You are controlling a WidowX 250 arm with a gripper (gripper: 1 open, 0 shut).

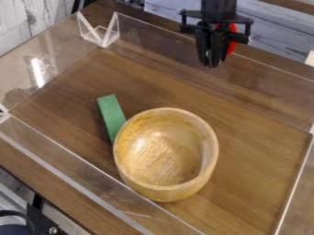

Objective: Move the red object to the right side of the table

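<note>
1. The red object [222, 43] is seen as a small patch of red between the black fingers of the gripper [215, 57], at the far side of the table [252, 106], right of the middle.
2. Only part of the red object shows; its shape and its leafy stem cannot be made out behind the fingers.
3. The gripper is clenched on the red object, with the fingers pointed straight down.
4. The red object is held clear of the wood; the fingertips hang above the tabletop, just in front of the far clear wall.
5. The arm above the gripper is cut off by the top edge of the view.
6. A wooden bowl [166, 152] stands upright on the near half of the table, well apart from the gripper, and nothing is seen inside it.
7. A flat green block [110, 114] lies just left of the bowl, its near end touching or tucked against the bowl's rim; which of the two cannot be told.
8. Clear plastic walls [73, 174] are set around the tabletop.
9. A small clear plastic stand [98, 29] is seen at the far left corner, well to the left of the gripper.
</note>
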